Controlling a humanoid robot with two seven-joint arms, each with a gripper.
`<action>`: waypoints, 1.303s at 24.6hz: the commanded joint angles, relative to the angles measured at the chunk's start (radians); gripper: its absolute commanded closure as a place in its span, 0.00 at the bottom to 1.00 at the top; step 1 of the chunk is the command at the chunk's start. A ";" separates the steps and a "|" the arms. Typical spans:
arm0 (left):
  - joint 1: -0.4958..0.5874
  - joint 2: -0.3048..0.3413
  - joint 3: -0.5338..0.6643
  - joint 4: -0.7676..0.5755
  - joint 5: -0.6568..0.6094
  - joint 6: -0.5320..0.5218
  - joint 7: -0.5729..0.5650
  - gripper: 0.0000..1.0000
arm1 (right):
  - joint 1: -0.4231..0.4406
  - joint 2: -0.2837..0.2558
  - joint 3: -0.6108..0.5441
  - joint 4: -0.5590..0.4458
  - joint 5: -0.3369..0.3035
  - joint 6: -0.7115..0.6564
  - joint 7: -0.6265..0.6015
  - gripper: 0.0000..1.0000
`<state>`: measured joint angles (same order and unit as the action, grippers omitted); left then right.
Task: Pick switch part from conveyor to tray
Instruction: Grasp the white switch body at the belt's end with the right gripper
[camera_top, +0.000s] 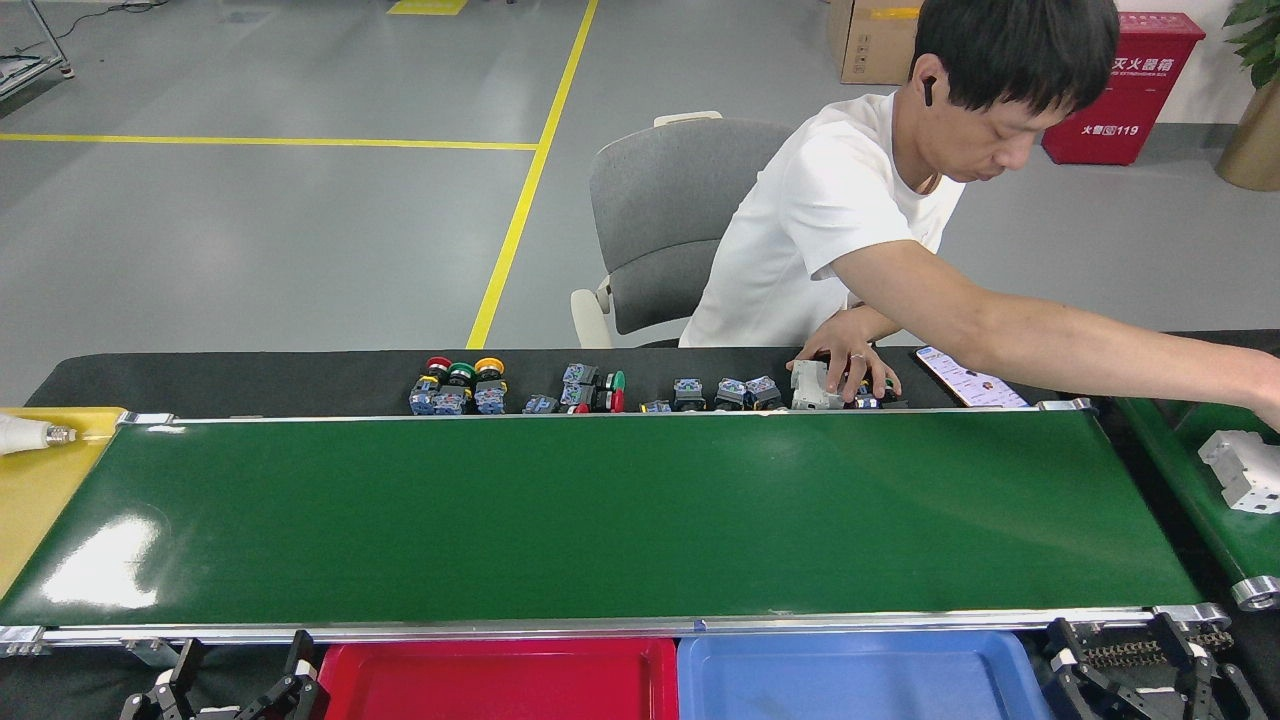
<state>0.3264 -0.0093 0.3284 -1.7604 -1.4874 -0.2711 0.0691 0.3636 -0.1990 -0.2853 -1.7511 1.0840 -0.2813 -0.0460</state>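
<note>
We wait at the start of picking: the long glossy dark-green conveyor belt (600, 515) carries no switch part. Coloured push-button switch parts (458, 386) sit beyond its far rail on the black surface (250, 378), near a person's hand (848, 366). Our left end effector (235, 685) and right end effector (1140, 670) rest low beside the red tray (500, 680) and blue tray (860, 680), fingers spread.
</note>
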 joint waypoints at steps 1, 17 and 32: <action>-0.004 0.012 0.004 -0.014 0.004 -0.007 0.009 0.00 | 0.000 -0.002 -0.005 -0.011 0.001 -0.004 -0.009 0.01; 0.008 0.035 0.003 -0.013 0.044 -0.062 0.003 0.00 | -0.006 0.015 -0.003 -0.010 0.001 0.007 0.001 0.01; 0.029 0.037 -0.002 -0.011 0.038 -0.076 -0.014 0.00 | -0.290 0.003 0.032 0.278 0.079 0.080 0.110 0.01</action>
<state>0.3572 0.0184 0.3247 -1.7606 -1.4496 -0.3418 0.0516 0.0984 -0.1829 -0.2579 -1.4812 1.1605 -0.2049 0.0577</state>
